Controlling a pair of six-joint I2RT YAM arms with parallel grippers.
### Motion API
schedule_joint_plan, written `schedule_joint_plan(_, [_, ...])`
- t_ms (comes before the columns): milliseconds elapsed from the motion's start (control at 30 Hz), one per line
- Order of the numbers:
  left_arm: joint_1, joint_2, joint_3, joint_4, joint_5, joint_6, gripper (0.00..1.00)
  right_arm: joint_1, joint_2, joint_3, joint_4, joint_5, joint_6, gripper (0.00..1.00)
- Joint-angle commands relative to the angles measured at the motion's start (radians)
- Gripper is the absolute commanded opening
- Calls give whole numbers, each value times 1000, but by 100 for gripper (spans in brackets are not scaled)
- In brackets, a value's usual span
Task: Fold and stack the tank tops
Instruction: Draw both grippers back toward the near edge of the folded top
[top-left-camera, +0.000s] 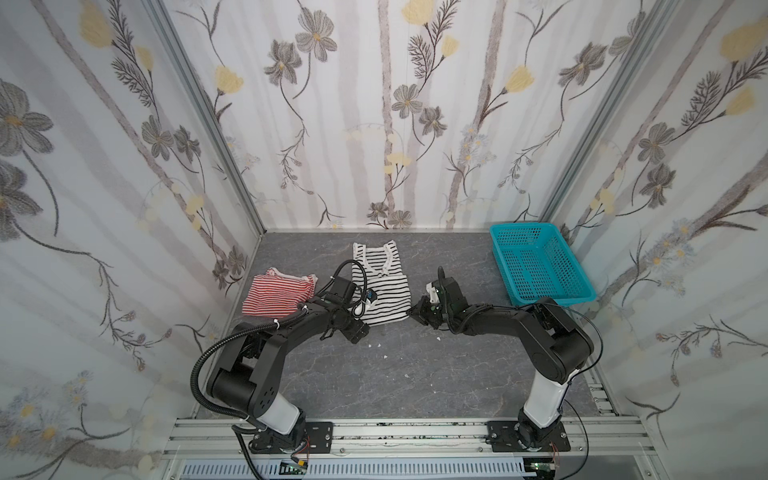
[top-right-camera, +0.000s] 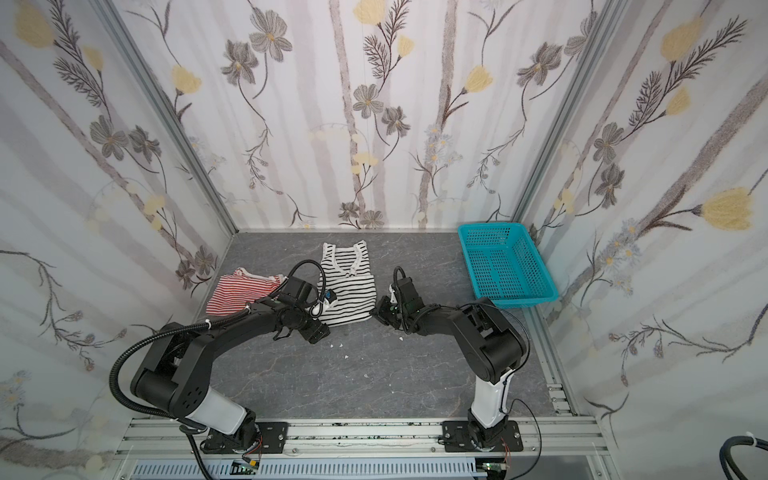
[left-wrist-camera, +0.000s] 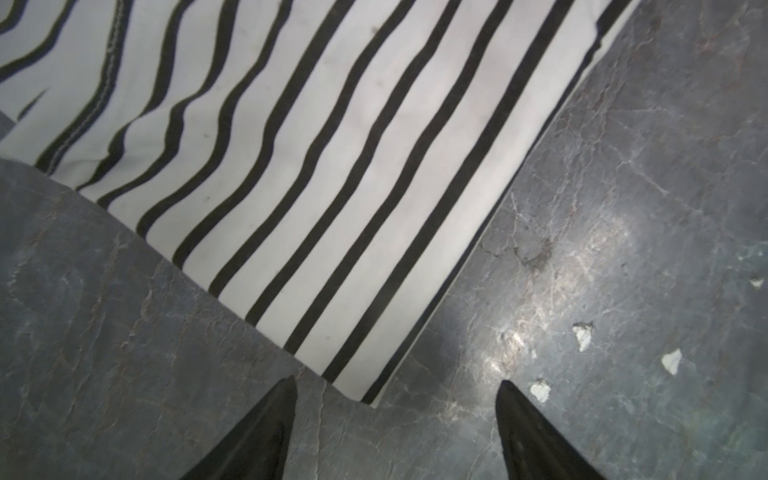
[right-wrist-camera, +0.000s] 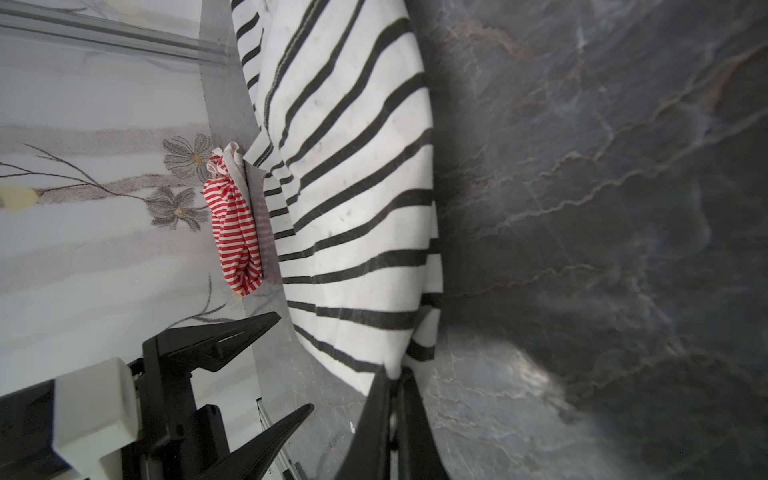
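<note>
Knit black-and-white tank top, corner pinched in right claw

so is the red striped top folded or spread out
Folded, roughly: the red-and-white tank top lies in rumpled layers, stacked edges visible in the right wrist view.

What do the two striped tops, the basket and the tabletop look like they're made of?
Black-striped top: soft matt knit fabric, probably; it ripples and folds limply.
Red-striped top: seemingly the same knit, bunched in soft folds.
Basket: teal plastic, faint gloss, moulded perforated grid.
Table: dark veined marble look with sheen; stone or printed laminate, cannot tell.
</note>
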Motion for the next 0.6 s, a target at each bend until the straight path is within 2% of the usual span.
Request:
schedule_joint_plan(0, [-16,18,-2,29,-19,22,72,2,-22,1,58,-13,16,0])
schedule_joint_plan(200, [-48,42,-3,39,-66,26,54,1,-33,8,46,-14,12,0])
schedule_joint_plan(467, [-54,82,-1,55,-114,44,41,1,-30,21,46,-20,14,0])
schedule_joint_plan(567, [-54,97,1,60,-120,52,25,1,-32,28,40,-22,14,0])
